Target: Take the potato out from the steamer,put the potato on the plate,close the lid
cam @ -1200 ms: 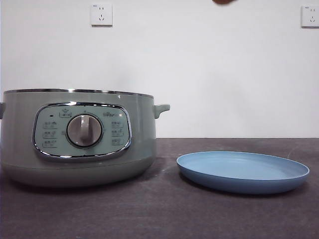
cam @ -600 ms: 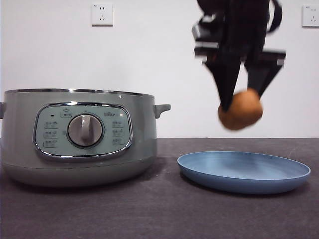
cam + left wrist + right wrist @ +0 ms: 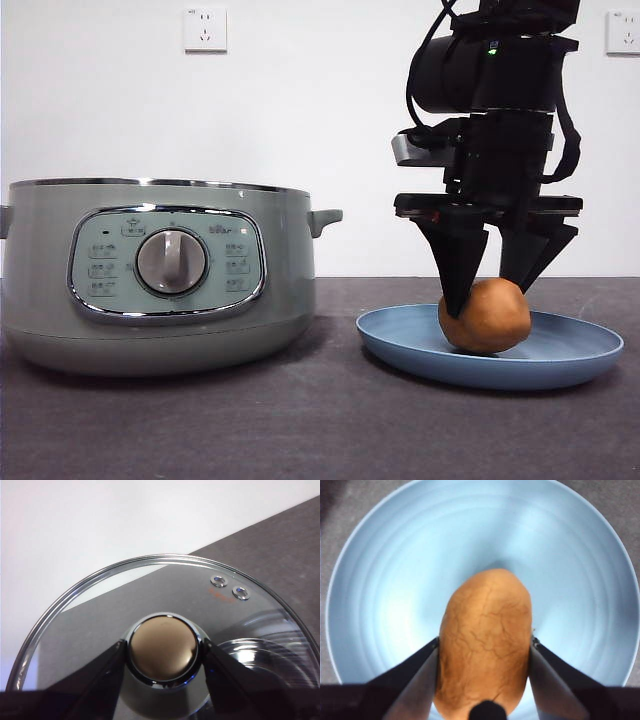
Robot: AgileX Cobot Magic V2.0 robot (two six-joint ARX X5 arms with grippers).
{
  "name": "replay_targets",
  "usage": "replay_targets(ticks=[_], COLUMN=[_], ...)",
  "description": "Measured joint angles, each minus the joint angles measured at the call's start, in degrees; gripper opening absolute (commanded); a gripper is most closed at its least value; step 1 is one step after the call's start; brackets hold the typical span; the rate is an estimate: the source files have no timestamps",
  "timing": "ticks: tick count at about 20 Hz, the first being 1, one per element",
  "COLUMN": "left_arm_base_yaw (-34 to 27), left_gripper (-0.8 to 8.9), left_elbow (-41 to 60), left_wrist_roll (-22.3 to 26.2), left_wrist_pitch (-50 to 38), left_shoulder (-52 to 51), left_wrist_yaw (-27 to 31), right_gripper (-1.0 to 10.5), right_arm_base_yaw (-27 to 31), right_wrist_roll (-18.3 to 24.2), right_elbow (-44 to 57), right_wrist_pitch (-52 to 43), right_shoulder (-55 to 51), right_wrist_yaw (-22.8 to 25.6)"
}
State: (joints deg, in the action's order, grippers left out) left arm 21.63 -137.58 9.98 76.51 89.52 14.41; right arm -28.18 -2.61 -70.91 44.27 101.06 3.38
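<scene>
The potato [image 3: 485, 316] sits on the light-blue plate [image 3: 580, 356], clamped between the jaws of my right hand [image 3: 490, 290]. The plate lies on the dark surface [image 3: 300, 420] just beside the sage-green steamer [image 3: 160, 275], which stands uncovered. My left hand [image 3: 162, 652] grips the glass lid [image 3: 150, 592] by its knob [image 3: 162, 647].

Right gripper [image 3: 492, 290]: black throughout, two jaws tapering to wedge points below a flat crossbar. Above it, a fat matte-black cylindrical wrist housing, a tiny green light glowing on top. A grey, silvery block is jutting from one side. Black cables are looping down both flanks. Left gripper [image 3: 164, 655]: jaws showing black, flat-faced.
</scene>
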Motion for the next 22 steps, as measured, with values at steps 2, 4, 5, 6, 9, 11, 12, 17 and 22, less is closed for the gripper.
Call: replay_targets(ticks=[2,4,5,6,9,11,12,17,22], left_arm_base_yaw=[0.0,0.0,0.0,0.0,0.0,0.0,-0.1,0.0,-0.1], left_gripper=[-0.09,-0.09,-0.09,-0.09,-0.08,-0.08,-0.08,-0.08,-0.08], left_elbow=[0.0,0.0,0.0,0.0,0.0,0.0,0.0,0.0,0.0], left_wrist_roll=[0.0,0.0,0.0,0.0,-0.1,-0.1,-0.1,-0.2,-1.0], left_wrist_pitch=[0.0,0.0,0.0,0.0,0.0,0.0,0.0,0.0,0.0], left_shoulder=[0.0,0.0,0.0,0.0,0.0,0.0,0.0,0.6,2.7], left_wrist_yaw=[-2.1,-3.1,-3.1,-3.1,-3.1,-4.7,-6.5,-9.1,-12.8], right_gripper=[2.1,5.2,5.8,5.7,5.7,5.7,5.7,5.7,5.6], right_arm_base_yaw=[0.0,0.0,0.0,0.0,0.0,0.0,0.1,0.1,0.1], right_wrist_roll=[0.0,0.0,0.0,0.0,0.0,-0.3,-0.2,-0.2,-0.4], right_elbow=[0.0,0.0,0.0,0.0,0.7,0.6,0.4,-0.4,-0.4], right_wrist_pitch=[0.0,0.1,0.2,0.5,2.6,2.8,2.8,2.6,2.7], right_shoulder=[0.0,0.0,0.0,0.0,-0.7,-4.4,-7.3,-23.9,-38.7], right_wrist_yaw=[0.0,0.0,0.0,0.0,-0.2,-0.2,-0.3,-0.4,-0.3])
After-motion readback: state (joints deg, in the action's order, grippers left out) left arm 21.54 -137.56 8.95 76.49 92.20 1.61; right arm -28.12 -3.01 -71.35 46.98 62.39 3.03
